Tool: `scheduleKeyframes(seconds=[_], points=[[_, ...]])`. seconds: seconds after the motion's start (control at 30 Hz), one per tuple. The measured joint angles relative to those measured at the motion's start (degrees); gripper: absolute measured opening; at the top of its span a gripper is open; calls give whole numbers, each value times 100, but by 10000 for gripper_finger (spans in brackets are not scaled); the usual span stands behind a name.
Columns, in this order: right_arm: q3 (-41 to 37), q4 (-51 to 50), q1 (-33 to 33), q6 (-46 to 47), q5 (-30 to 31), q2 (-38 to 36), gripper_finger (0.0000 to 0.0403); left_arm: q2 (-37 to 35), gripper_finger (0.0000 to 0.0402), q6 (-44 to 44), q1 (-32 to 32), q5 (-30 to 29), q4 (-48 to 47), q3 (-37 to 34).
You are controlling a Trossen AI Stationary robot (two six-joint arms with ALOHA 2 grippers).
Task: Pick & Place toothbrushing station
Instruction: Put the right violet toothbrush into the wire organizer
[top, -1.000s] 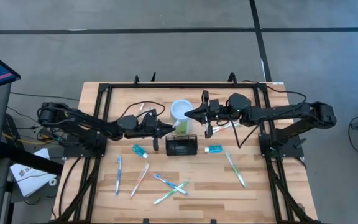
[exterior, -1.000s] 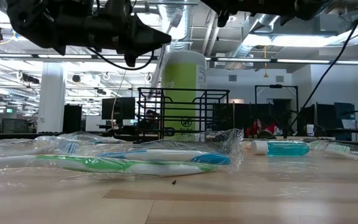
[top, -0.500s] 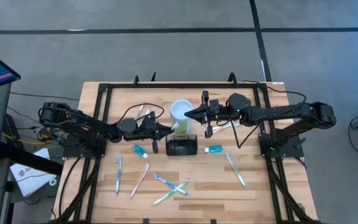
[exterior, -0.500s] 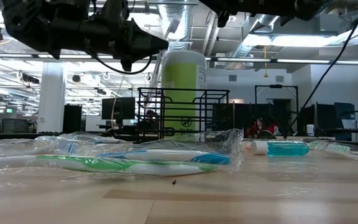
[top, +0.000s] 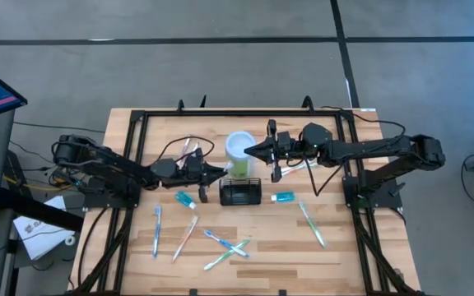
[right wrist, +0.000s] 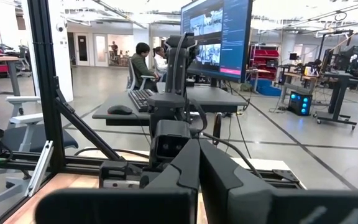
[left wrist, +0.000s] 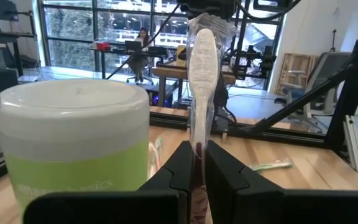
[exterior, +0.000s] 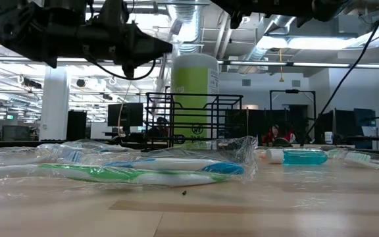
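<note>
Left gripper (left wrist: 194, 163) clamped on wrapped toothbrush (left wrist: 202, 74) beside lime-green canister (top: 239, 153), black wire-mesh caddy (top: 239, 191) mid-table, right gripper (top: 248, 150) closed, empty, over canister.

1. Table top (top: 262, 255): light wood planks as I see it, matt, grain visible.
2. Caddy (top: 239, 193): thin black wire mesh, looks like coated metal, matt.
3. Canister (left wrist: 73, 146): lime-green plastic, smooth, slight sheen; white lid.
4. Wrapped toothbrush (left wrist: 202, 68) between the left gripper (left wrist: 194, 163) fingers: white plastic under clear crinkled film.
5. Toothbrushes on the table (exterior: 143, 170): glossy clear wrap, wrinkled, catching light.
6. Gripper fingers (left wrist: 219, 165): dark matt plastic.
7. Frame rails (top: 134, 136): black metal profile.
</note>
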Motion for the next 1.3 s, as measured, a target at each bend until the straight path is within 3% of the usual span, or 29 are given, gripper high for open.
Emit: scheduleKeyframes(seconds=[0.47, 1.1, 1.3], points=[[0, -20, 0, -30, 0, 0, 0, 1302, 12, -30, 0, -99, 1210, 0], [0, -45, 0, -30, 0, 0, 0, 1454, 14, -166, 0, -109, 1262, -182], [0, -45, 0, -96, 0, 0, 0, 1454, 32, -186, 0, -120, 1258, -203]])
